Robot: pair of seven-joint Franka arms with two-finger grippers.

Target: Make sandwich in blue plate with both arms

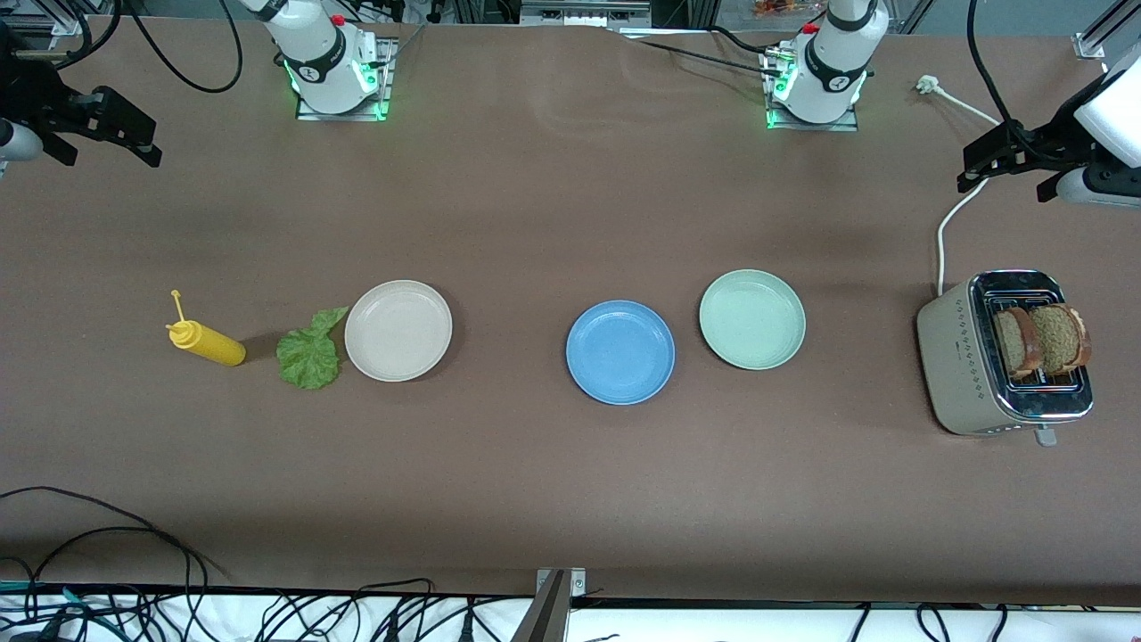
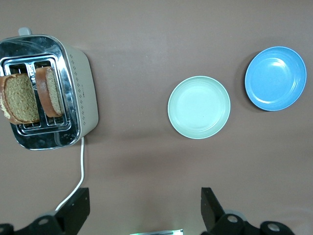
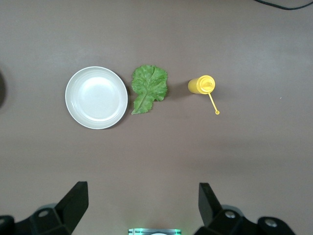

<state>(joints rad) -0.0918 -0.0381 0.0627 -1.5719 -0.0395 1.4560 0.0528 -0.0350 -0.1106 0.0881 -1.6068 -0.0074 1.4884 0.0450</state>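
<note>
You see a brown table (image 1: 553, 223): blue plate (image 1: 620, 351) mid-frame, toaster (image 1: 967, 366) lower right, cables (image 1: 98, 553) bottom left. Left gripper (image 2: 144, 208) and right gripper (image 3: 142, 205) both gape wide, holding nothing.

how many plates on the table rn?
3, none seem hidden. Cream-white plate beside the lettuce leaf, toward the right arm's end. Blue plate mid-table. Mint-green plate beside it, toward the toaster at the left arm's end.

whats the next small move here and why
Probably lower the open left gripper toward the toaster to grasp a bread slice. The blue plate holds nothing yet, both slices stand in the toaster slots, and the open right gripper waits high above the table.
</note>
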